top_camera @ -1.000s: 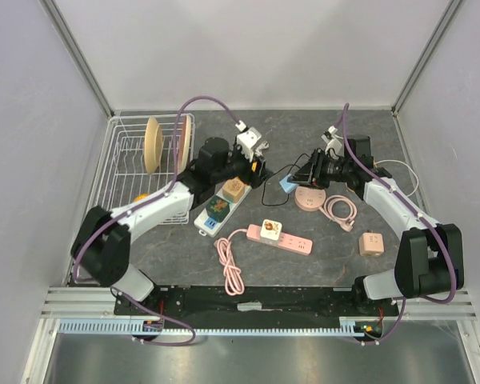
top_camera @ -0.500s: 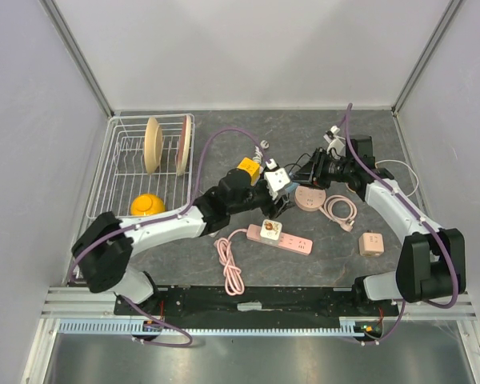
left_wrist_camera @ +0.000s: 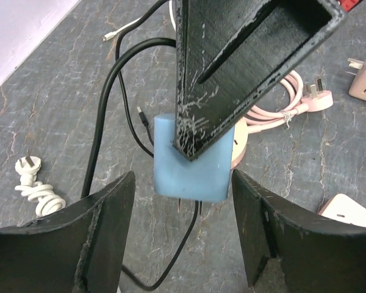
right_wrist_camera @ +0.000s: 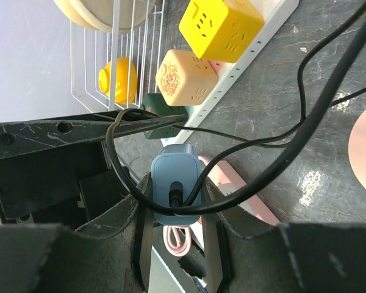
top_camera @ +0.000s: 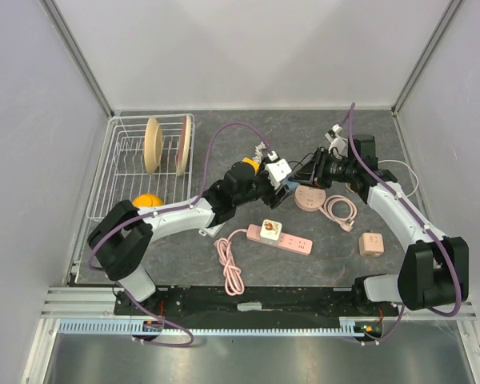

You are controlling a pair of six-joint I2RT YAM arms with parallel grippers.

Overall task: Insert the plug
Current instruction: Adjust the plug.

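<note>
Swinging in toward the round pink socket (top_camera: 309, 198) over the last second, the left tool (top_camera: 278, 179) is now hovering spread open, its fingers straddling the blue plug (left_wrist_camera: 192, 165), which the right tool (right_wrist_camera: 175, 201) is clenching just beside that socket. If this is a handover, I'd say the left fingers should be closing squarely on the plug's flat sides, clear of the black cable (left_wrist_camera: 104, 122), before the right is letting go.
</note>
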